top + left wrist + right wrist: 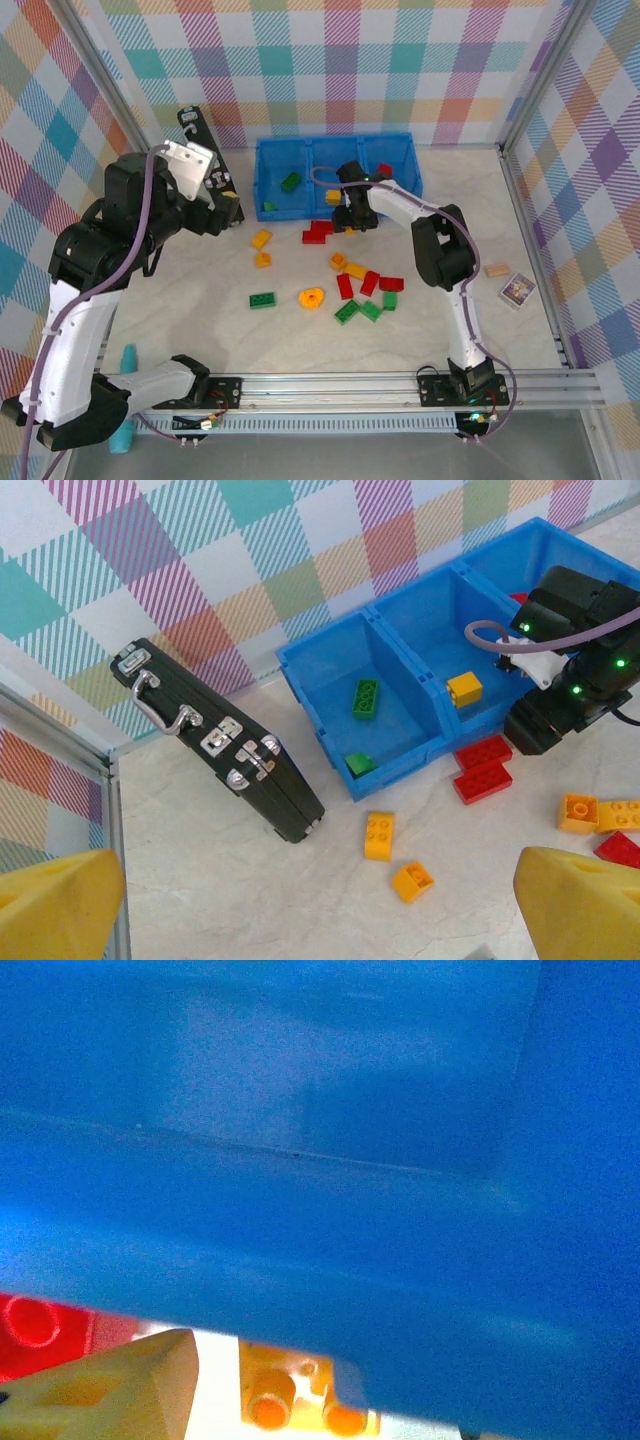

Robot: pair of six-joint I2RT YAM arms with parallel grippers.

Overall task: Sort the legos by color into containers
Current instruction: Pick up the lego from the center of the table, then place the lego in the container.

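Observation:
The blue bin point(330, 165) stands at the back of the table with three compartments. Two green legos point(365, 698) lie in its left compartment and a yellow one point(465, 687) in the middle. Loose red, green and yellow legos point(365, 285) are scattered in front. My right gripper point(352, 218) is down against the bin's front wall point(320, 1230). A yellow-orange lego point(300, 1400) shows its studs beside one finger point(110, 1390), with a pale gap between them; the other finger is hidden. My left gripper point(228, 205) hangs open above the table, left of the bin.
A black case with metal latches point(220, 742) stands left of the bin. Two red legos point(482, 767) lie by the bin's front wall. A tan block point(497, 270) and a small card box point(517, 290) lie at the right. A metal frame rail point(400, 385) runs along the near edge.

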